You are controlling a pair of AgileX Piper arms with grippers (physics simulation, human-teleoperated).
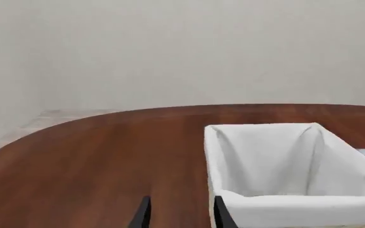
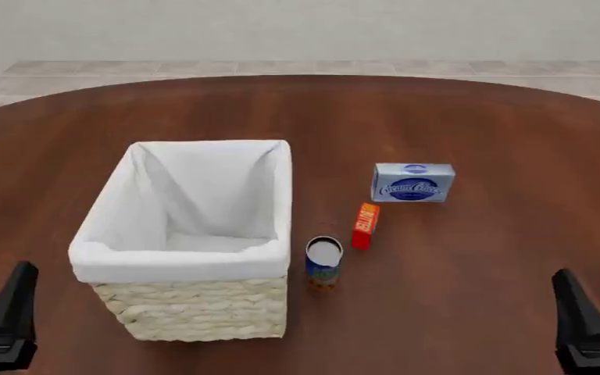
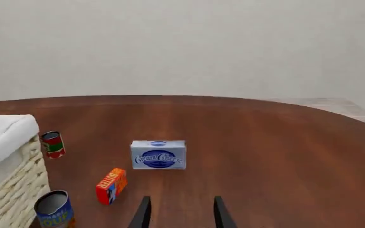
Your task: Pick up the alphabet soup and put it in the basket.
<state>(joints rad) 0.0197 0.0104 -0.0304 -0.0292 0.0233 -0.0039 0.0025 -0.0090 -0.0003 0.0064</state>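
Alphabet soup point(image 2: 323, 262): upright on the counter point(image 2: 487, 117), just beside the basket's right front corner, apart from the wicker by a narrow gap. Silvery top faces up; blue label with an orange band at the foot. The right wrist view also catches it point(image 3: 54, 209), next to the woven wall.

Basket point(image 2: 180, 262): large, cream wicker, white cloth lining folded over the rim. Interior shows only lining. The left wrist view looks into it point(image 1: 284, 202).

Small red-orange box point(image 2: 365, 226): just beyond and right of the can, near but not touching, standing on a narrow side. Blue-and-white box point(image 2: 412, 182): farther back and right, standing on its long edge with its printed face toward the camera. A second small can with a red and green label point(image 3: 52, 144) appears only in the right wrist view, by the basket's far side.

Left pincer point(image 1: 179, 213): fingers parted, nothing between them, over bare counter near the basket's left side. In the front view it sits at the lower left edge point(image 2: 8, 308).

Right pincer point(image 3: 179, 213): fingers parted, holding nothing, well apart from the can. Front view: lower right edge point(image 2: 581, 320).
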